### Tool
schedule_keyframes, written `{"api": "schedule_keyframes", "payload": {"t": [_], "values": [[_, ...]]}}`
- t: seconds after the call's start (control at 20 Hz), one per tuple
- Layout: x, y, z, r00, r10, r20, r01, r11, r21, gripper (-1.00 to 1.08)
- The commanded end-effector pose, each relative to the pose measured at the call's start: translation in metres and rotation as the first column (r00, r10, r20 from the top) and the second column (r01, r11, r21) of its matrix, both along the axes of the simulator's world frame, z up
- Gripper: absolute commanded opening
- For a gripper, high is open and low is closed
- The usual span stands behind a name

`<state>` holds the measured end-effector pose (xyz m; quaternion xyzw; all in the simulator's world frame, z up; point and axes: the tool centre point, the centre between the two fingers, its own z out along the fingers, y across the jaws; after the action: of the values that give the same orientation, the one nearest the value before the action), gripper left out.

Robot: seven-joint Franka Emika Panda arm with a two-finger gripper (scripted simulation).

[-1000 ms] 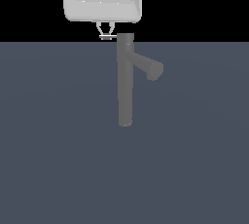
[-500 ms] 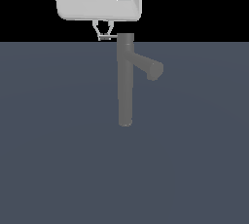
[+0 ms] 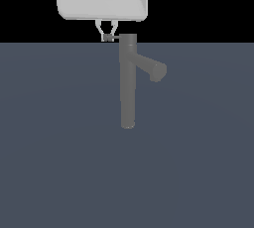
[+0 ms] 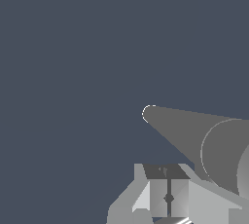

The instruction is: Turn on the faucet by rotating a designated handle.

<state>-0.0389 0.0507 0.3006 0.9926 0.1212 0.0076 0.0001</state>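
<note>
We see the faucet (image 3: 127, 83) standing upright on the flat grey-blue surface (image 3: 59, 162), a slim dark column with its thick spout (image 3: 151, 67) slanting down toward the exterior view's right. Just above and to the exterior view's left of the column's top hangs the white tool (image 3: 108, 37), its two thin fingers (image 3: 102, 29) pointing down. Between their tips sits the handle (image 3: 112, 38), a short dark grey rod projecting sideways from the column's top. The fingers appear to be closed around it, though the rod is small in this view and contact is hard to confirm. In the wrist view the tool (image 4: 168, 196) shows its pads drawn nearly together with a small dark piece between them, and the faucet (image 4: 194, 138) tapers away just beside it.
</note>
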Motion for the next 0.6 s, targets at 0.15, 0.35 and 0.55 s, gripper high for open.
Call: {"api": "schedule_keyframes", "payload": {"t": [0.15, 0.35, 0.55], "values": [[-0.022, -0.019, 0.000, 1.000, -0.012, -0.013, 0.012, 1.000, -0.001, -1.00], [-0.032, -0.026, 0.000, 1.000, -0.013, -0.015, 0.013, 1.000, -0.002, -1.00], [-0.026, -0.035, 0.000, 1.000, -0.002, -0.007, 0.002, 1.000, -0.001, -1.00]]}}
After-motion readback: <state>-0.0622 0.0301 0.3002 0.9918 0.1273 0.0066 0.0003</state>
